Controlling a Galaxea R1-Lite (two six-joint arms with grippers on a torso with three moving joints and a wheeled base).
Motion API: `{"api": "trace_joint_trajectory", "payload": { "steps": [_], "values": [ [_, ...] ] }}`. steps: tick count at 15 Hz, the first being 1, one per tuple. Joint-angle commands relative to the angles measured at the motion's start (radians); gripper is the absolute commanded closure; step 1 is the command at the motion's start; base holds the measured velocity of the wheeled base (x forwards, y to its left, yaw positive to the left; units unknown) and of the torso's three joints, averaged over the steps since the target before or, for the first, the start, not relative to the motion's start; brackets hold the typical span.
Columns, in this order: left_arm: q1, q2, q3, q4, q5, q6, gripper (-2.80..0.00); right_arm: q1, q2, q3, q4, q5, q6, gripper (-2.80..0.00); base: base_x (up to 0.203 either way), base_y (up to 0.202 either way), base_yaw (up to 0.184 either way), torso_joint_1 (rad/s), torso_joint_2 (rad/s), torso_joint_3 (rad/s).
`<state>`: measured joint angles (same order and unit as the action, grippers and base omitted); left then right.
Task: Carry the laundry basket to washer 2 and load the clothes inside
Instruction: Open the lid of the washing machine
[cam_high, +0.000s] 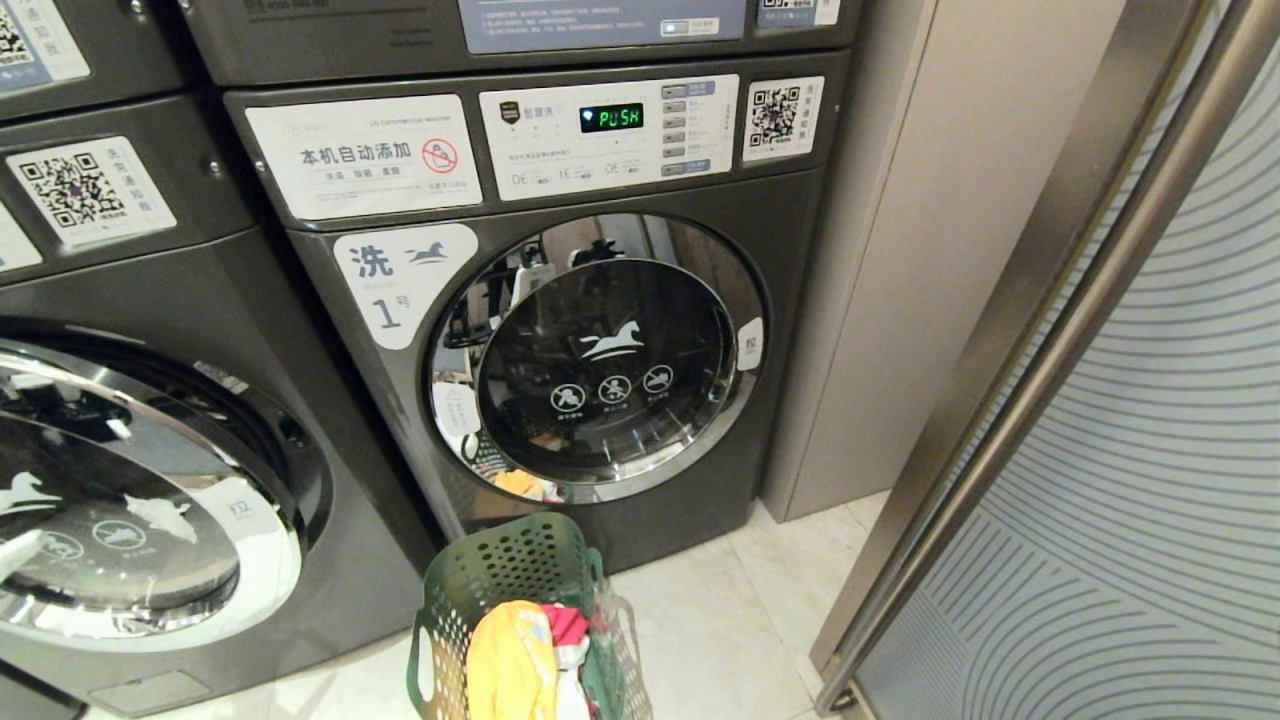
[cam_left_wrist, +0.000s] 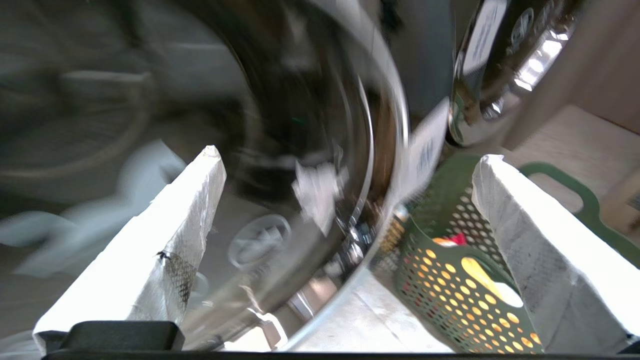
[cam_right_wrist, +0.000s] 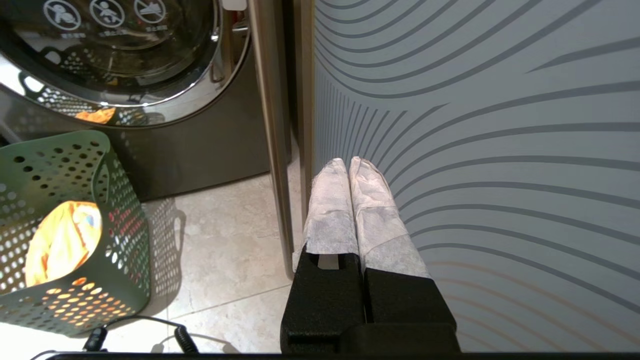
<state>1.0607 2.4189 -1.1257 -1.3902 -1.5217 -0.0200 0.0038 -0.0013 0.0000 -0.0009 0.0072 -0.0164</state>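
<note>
Padded left gripper gapes fully, empty, before a chrome-ringed door, its label unreadable. Laundry basket with clothes sits below washer 1. Right gripper pressed closed, idle. Risk: wrong washer gets opened.

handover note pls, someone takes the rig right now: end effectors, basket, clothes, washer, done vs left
Left end effector: open, empty, in front of a washer's chrome-ringed door.
Right end effector: shut, empty, parked by the patterned panel.
Laundry basket: on the floor in front of the washer labelled 1, whose door is shut.
Clothes: all in the basket.
Done: basket set down by the machines.
Left: swing wide the ajar door of the washer beside 1, apparently washer 2 though its label is not visible, then load the clothes.
</note>
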Motion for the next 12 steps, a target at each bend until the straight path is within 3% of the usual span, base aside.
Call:
{"api": "trace_joint_trajectory", "payload": {
  "steps": [1, 2, 4, 5, 6, 7, 8, 10, 11, 12],
  "values": [
    [0.097, -0.261, 0.107, -0.010, -0.008, -0.004, -2.80, 0.001, 0.001, 0.002, -0.001, 0.000, 0.000, 0.00, 0.000, 0.000, 0.000, 0.000, 0.00, 0.000],
    [0.180, -0.378, 0.164, -0.011, -0.008, -0.016, -2.80, 0.001, 0.001, 0.002, -0.001, 0.000, 0.000, 0.00, 0.000, 0.000, 0.000, 0.000, 0.00, 0.000],
    [0.418, -0.638, 0.259, -0.011, -0.008, -0.092, -2.80, 0.001, 0.001, 0.002, -0.001, 0.000, 0.000, 0.00, 0.000, 0.000, 0.000, 0.000, 0.00, 0.000],
    [0.538, -0.764, 0.289, -0.011, 0.003, -0.165, -2.80, 0.001, 0.001, 0.002, -0.001, 0.000, 0.000, 0.00, 0.000, 0.000, 0.000, 0.000, 0.00, 0.000],
    [0.641, -0.891, 0.311, -0.011, 0.032, -0.278, -2.80, 0.001, 0.001, 0.002, -0.001, 0.000, 0.000, 0.00, 0.000, 0.000, 0.000, 0.000, 0.00, 0.000],
    [0.706, -1.018, 0.317, -0.010, 0.076, -0.437, -2.80, 0.001, 0.001, 0.002, 0.001, 0.000, 0.000, 0.00, 0.000, 0.000, 0.000, 0.000, 0.00, 0.000],
    [0.730, -1.128, 0.303, -0.008, 0.114, -0.637, -2.80, 0.001, 0.001, 0.002, 0.001, 0.000, 0.000, 0.00, 0.000, 0.000, 0.000, 0.000, 0.00, 0.000],
    [0.712, -1.312, 0.176, 0.025, 0.172, -1.134, -2.80, 0.001, 0.001, 0.002, 0.001, 0.000, 0.000, 0.00, 0.000, 0.000, 0.000, 0.000, 0.00, 0.000],
    [0.676, -1.380, 0.081, 0.069, 0.176, -1.282, -2.80, 0.001, 0.001, 0.002, -0.001, 0.000, 0.000, 0.00, 0.000, 0.000, 0.000, 0.000, 0.00, 0.000],
    [0.601, -1.437, 0.013, 0.128, 0.152, -1.359, -2.80, 0.001, 0.001, 0.002, -0.001, 0.000, 0.000, 0.00, 0.000, 0.000, 0.000, 0.000, 0.00, 0.000]
  ]
}}
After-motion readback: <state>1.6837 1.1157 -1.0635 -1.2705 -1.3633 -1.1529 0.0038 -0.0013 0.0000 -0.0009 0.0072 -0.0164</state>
